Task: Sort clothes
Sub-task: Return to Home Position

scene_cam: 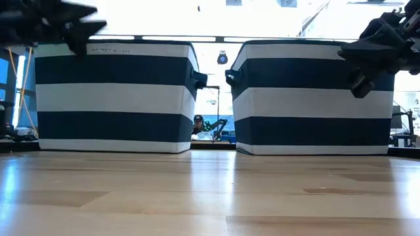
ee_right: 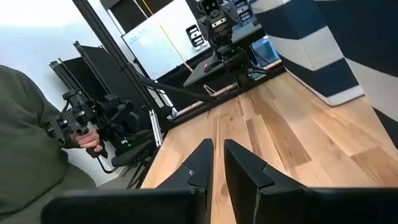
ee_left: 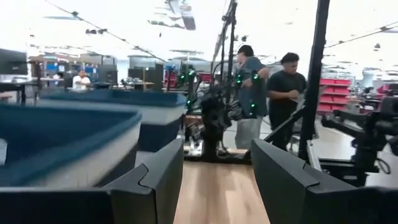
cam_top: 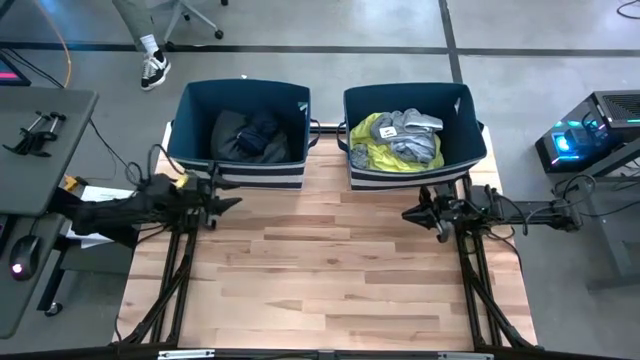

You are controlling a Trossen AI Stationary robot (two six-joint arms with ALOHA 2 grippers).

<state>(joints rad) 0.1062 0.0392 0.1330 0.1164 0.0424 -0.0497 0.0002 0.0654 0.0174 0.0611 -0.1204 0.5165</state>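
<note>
We find the left gripper (ee_left: pixel 217 180) with its jaws partly open and nothing between them; its fingers (ee_left: pixel 158 182) frame a strip of bare table (ee_left: pixel 214 190). We find the right gripper (ee_right: pixel 217 163) with its jaws drawn close together, only a thin slit showing, and nothing gripped. In the high view the left gripper (cam_top: pixel 228 203) hangs over the table's left side, just in front of the left bin (cam_top: pixel 190 120), pointing inward. The right gripper (cam_top: pixel 408 213) hangs over the right side, just in front of the right bin (cam_top: pixel 463 118), also pointing inward, and the 2 grippers are well apart. The clothes lie in the 2 bins, which stand side by side at the table's far end. We note dark garments (cam_top: pixel 250 135) in the left bin, and a neon yellow garment (cam_top: pixel 368 152) under grey garments (cam_top: pixel 420 148) in the right bin. Beyond the table, the left wrist view shows a person in a grey top (ee_left: pixel 250 81) and a person in a black top (ee_left: pixel 287 87), both standing. The right wrist view shows a person's hand (ee_right: pixel 92 140) on a dark device beside the table.
</note>
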